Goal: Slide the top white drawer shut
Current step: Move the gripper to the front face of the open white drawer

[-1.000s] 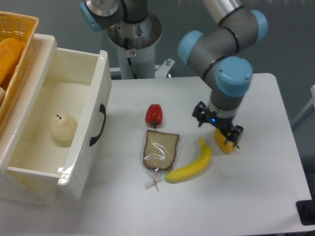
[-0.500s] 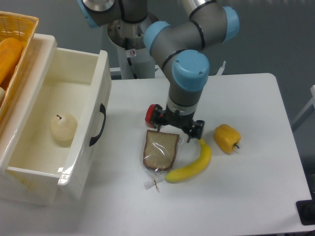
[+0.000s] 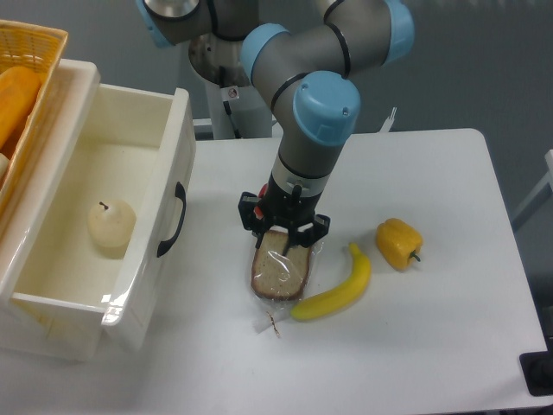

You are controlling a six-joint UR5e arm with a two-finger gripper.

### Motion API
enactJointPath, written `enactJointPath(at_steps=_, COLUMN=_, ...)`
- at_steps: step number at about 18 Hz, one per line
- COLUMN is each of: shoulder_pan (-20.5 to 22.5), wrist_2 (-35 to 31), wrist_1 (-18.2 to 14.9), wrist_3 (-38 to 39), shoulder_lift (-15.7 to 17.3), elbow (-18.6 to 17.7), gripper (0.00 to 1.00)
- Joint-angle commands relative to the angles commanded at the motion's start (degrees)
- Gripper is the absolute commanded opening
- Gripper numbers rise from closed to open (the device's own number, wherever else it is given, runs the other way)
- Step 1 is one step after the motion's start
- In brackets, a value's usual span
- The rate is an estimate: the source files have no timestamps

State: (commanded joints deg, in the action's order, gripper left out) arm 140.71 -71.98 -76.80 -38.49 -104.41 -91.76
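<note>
Top white drawer [image 3: 104,216] open, front edge unobstructed.

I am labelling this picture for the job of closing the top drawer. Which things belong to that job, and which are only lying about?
Belongs to the job:
- top white drawer, pulled open
- its black handle
- gripper, above the bread

Only lying about:
- pear inside the drawer
- bagged bread slice
- banana
- yellow pepper
- wicker basket
</note>
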Motion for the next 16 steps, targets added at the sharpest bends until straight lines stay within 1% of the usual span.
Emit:
enactJointPath(at_steps=2, shoulder_pan=-0.09, wrist_2=1.74, wrist_1=-2.03, wrist_3=-0.79, shoulder_lift=0.00, elbow=-0.17, gripper=0.00)
enactJointPath(at_steps=4, shoulder_pan=-0.09, wrist_2=5.00, wrist_1=-4.32, wrist_3=-1.06, shoulder_lift=0.00, elbow=-0.18, gripper=0.00)
enactJointPath(at_steps=7, shoulder_pan=0.00, wrist_2=7.98, wrist_1=-6.69, wrist_3=-1.15, shoulder_lift=0.00, elbow=-0.18, gripper=0.00)
enactJointPath(at_steps=11, shoulder_pan=-0.52, wrist_2=10.36, wrist_1=-7.14, wrist_3=-1.15, shoulder_lift=0.00, elbow=-0.18, gripper=0.00)
enactJointPath(at_steps=16, shoulder_pan=-3.25, wrist_2=10.81, wrist_1=-7.58, wrist_3=-0.71, shoulder_lift=0.18, elbow=-0.18, gripper=0.00)
